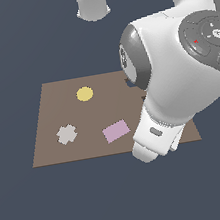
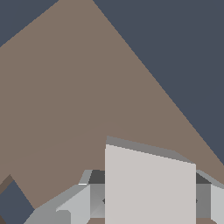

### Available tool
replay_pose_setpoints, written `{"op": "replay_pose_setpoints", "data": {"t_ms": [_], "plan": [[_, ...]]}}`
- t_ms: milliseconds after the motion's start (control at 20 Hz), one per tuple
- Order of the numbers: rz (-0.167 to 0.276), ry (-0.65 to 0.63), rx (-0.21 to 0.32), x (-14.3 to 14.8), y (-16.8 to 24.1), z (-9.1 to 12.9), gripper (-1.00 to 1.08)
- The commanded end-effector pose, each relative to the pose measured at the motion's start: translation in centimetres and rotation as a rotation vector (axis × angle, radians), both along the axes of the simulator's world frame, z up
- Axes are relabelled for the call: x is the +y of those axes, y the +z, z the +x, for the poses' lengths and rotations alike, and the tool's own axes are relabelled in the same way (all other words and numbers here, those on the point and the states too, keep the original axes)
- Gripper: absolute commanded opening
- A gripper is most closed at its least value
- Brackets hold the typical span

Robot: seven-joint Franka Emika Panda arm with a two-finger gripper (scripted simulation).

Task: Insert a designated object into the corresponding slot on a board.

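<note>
Brown board (image 1: pixel 53 121) as landmark, exterior view, left to right: grey cross piece (image 1: pixel 66 134) on board's near-left area; yellow disc (image 1: pixel 84 94) farther back; pink rectangle (image 1: pixel 116 130) right of cross. My arm (image 1: pixel 176 70) looms over board's right part, hiding whatever lies under it; slot not visible, probably behind arm. Wrist view: my gripper (image 2: pixel 148 205) clamped on light-grey square block (image 2: pixel 148 188), fingers (image 2: pixel 78 203) flanking it, block held above board.
</note>
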State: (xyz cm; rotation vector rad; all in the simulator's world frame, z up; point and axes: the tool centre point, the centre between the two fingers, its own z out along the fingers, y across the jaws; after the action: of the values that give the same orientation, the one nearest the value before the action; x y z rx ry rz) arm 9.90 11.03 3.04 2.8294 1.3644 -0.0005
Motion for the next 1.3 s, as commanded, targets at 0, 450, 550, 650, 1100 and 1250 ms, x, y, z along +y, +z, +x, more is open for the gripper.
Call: {"op": "replay_pose_setpoints", "data": {"t_ms": [0, 450, 550, 650, 1100, 1250], "plan": [[0.000, 0.045, 0.000, 0.3, 0.0, 0.0, -1.00], [0.000, 0.294, -0.001, 1.6, 0.2, -0.2, -1.00], [0.000, 0.368, -0.001, 1.9, 0.2, -0.4, -1.00], [0.000, 0.447, -0.001, 2.3, 0.2, -0.5, -1.00], [0.000, 0.841, -0.001, 4.0, 0.4, -1.8, -1.00], [0.000, 0.973, -0.002, 4.4, 0.5, -2.4, -1.00]]}}
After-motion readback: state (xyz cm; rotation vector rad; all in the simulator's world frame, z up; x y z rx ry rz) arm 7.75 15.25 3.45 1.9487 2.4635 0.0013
